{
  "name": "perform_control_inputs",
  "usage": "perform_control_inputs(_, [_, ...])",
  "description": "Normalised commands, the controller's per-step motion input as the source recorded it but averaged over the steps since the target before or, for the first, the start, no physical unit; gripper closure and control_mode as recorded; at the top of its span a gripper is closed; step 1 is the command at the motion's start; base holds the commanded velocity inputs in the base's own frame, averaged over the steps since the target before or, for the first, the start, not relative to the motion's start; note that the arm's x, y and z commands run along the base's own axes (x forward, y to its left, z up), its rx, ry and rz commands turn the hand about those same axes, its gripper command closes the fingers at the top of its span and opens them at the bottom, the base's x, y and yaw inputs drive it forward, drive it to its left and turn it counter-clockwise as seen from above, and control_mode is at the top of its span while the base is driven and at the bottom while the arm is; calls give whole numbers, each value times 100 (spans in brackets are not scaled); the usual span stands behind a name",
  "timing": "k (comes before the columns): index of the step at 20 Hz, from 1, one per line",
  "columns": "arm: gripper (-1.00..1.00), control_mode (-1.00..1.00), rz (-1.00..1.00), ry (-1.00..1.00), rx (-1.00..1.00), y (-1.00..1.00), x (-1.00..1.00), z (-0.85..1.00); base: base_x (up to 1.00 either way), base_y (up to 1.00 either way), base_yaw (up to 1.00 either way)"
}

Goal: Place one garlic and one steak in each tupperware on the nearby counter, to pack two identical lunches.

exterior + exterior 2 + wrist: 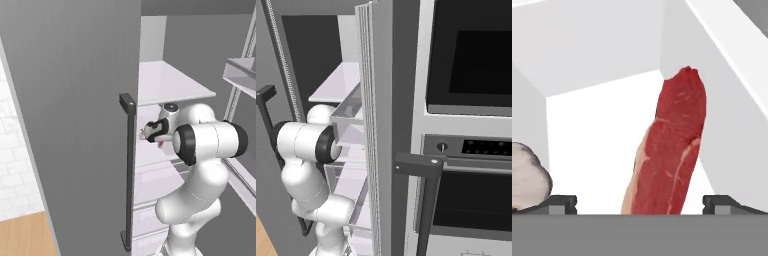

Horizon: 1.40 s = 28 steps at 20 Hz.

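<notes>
Fridge shelf (597,130): elongated red steak (669,155) between released end effector (639,202) tips; garlic (527,182) at left.

I'm seeing flat, even rendered light with no clear source, fridge interior (602,115) glowing bright white and nearly washing out, steak (669,150) showing sharp and saturated, oven window (476,55) sitting dark, shadows staying faint, edges looking slightly soft

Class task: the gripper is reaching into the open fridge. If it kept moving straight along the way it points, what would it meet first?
Most likely the steak, lying lengthwise between the open gripper fingertips. The garlic sits off to one side, outside that line. Depth is hard to judge.
</notes>
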Motion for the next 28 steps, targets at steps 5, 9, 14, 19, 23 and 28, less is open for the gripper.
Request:
perform_control_inputs(5, [-100,-100,-6,-11,-4,12,-1,-8,0,0,0])
perform_control_inputs(9, [-100,-100,-19,-1,-11,0,-10,0,0,0,0])
perform_control_inputs(14, [-100,-100,-5,5,-11,0,0,-17,0,0,0])
perform_control_inputs(19, [-100,-100,1,6,-2,-4,4,-13,0,0,0])
perform_control_inputs(23, [-100,-100,1,0,0,0,0,-62,0,0,0])
perform_control_inputs(28, [-100,-100,0,-1,0,0,-8,-32,0,0,0])
